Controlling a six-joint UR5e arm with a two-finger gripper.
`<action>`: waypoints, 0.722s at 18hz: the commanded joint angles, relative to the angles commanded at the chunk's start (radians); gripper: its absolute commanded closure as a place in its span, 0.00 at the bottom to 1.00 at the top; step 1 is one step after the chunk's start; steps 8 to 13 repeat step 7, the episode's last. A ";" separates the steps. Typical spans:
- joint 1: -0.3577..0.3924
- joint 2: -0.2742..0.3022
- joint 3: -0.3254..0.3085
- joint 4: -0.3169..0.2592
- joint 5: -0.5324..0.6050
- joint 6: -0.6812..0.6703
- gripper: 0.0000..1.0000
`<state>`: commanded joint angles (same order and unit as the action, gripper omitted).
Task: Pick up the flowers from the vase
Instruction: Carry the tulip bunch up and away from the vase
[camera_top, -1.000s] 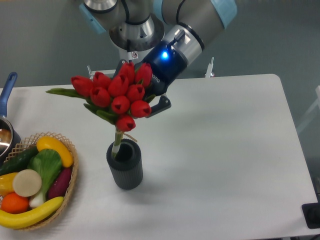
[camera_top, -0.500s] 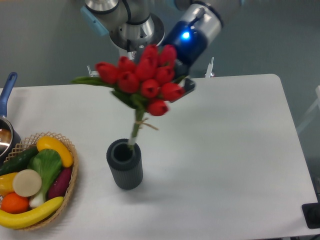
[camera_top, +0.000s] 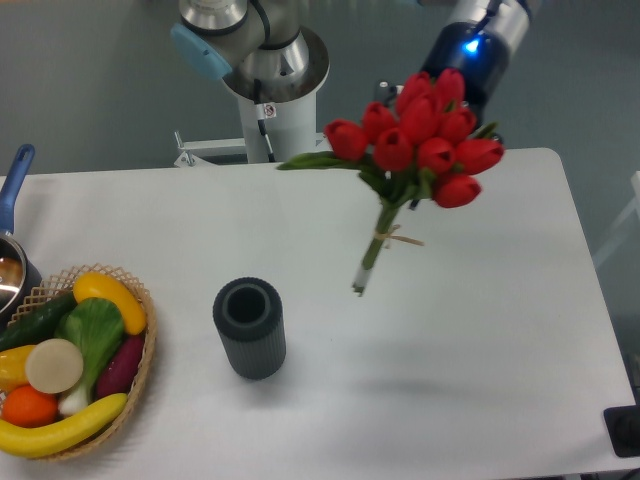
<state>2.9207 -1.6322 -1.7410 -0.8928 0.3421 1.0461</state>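
Since the earlier frame the flowers (camera_top: 420, 135) have come clear of the vase (camera_top: 249, 327) and moved right; I see them in the air, stems hanging above the table (camera_top: 480, 330). Gripper (camera_top: 470, 110) sits behind the blooms; I cannot tell how its jaws stand. Vase upright, near the basket (camera_top: 140, 375) of fruit. Pot (camera_top: 12, 262) at left edge.

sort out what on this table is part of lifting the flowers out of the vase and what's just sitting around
Part of the job:
- flowers, held up in the air, stems clear of the vase
- vase, empty, upright on the table
- claw, hidden behind the blooms

Just lying about:
- wicker basket of toy fruit and vegetables
- pan at the left edge
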 joint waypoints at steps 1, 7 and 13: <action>0.002 0.000 -0.009 0.000 0.002 0.011 0.54; 0.002 0.006 -0.038 0.000 0.000 0.035 0.54; 0.002 0.006 -0.038 0.000 0.000 0.035 0.54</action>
